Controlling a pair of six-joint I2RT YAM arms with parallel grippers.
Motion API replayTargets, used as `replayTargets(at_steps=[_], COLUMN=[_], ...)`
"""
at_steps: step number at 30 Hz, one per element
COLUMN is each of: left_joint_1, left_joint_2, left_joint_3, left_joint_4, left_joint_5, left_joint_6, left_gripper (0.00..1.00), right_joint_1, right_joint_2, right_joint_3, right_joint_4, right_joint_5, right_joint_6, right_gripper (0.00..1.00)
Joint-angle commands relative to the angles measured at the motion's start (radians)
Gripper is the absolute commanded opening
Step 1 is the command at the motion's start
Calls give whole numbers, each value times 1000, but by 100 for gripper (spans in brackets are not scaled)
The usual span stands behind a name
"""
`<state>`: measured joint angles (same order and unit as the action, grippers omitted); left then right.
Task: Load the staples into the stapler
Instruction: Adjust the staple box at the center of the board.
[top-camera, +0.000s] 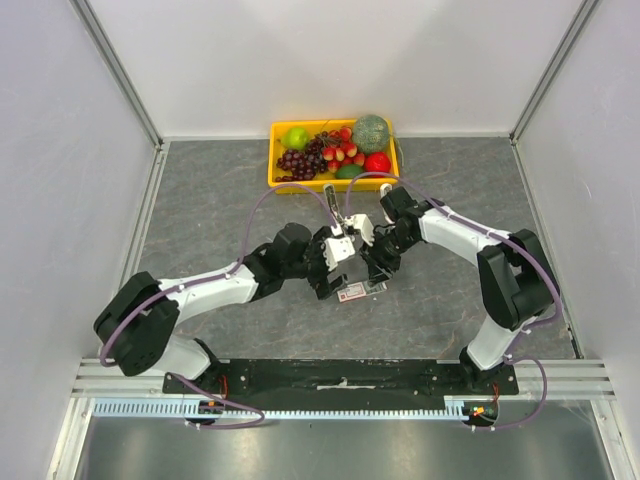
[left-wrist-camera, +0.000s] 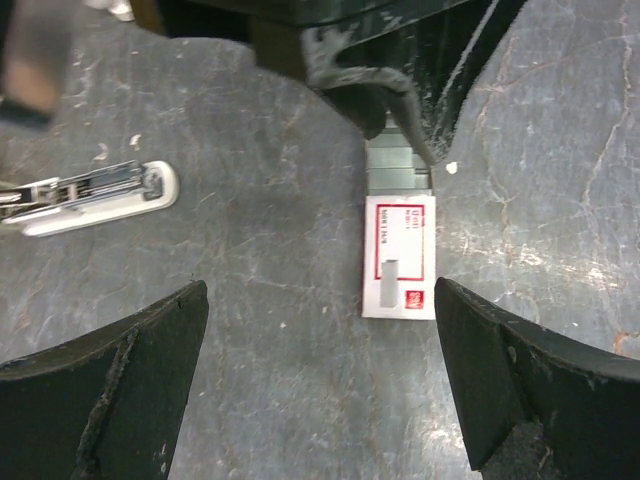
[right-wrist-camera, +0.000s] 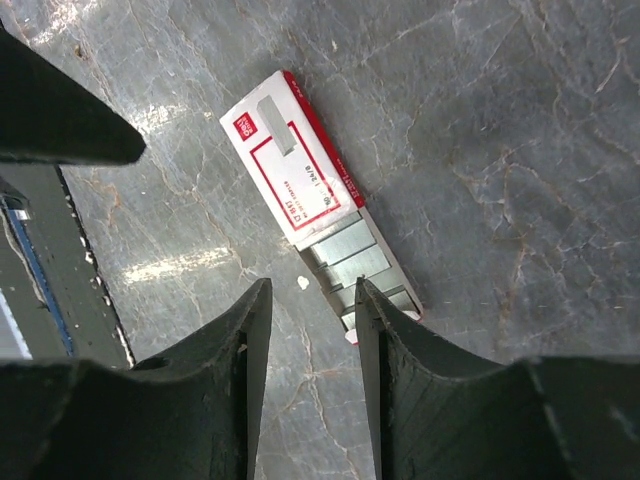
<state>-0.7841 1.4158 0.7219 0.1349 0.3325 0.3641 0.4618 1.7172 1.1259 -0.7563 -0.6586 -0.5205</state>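
Right wrist view: ready to lift a strip (right-wrist-camera: 352, 258) from the open staples box (right-wrist-camera: 295, 165), right gripper (right-wrist-camera: 312, 292) and left gripper (left-wrist-camera: 320, 290) parted, empty, needing a fine pinch

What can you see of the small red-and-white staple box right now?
The small flat cardboard box, white with red edging and print, lies flat on the grey mottled table. One end is slid open, showing silvery staple strips inside. The right gripper, open, hovers at that open end; whether it touches is unclear.
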Motion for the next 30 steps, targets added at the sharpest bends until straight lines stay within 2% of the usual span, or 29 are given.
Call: replayTargets(at_steps=[1, 6, 19, 30], left_joint_1=[-44, -69, -78, -103], left_joint_2=[49, 104, 238, 296], left_joint_3=[16, 54, 131, 149], left_joint_4=[58, 29, -34, -57], left_joint_5=[-16, 5, 72, 53], left_joint_6=[9, 13, 21, 24], left_gripper=[100, 100, 100, 100], right_joint_1=[-20, -86, -195, -264], right_joint_2=[-1, -19, -119, -168], right_joint_3=[-6, 0, -20, -25], right_joint_4=[-12, -14, -18, -23], right_joint_5=[-44, -107, -128, -150], right_joint_6=[47, 37, -3, -12], right_gripper=[46, 48, 51, 51])
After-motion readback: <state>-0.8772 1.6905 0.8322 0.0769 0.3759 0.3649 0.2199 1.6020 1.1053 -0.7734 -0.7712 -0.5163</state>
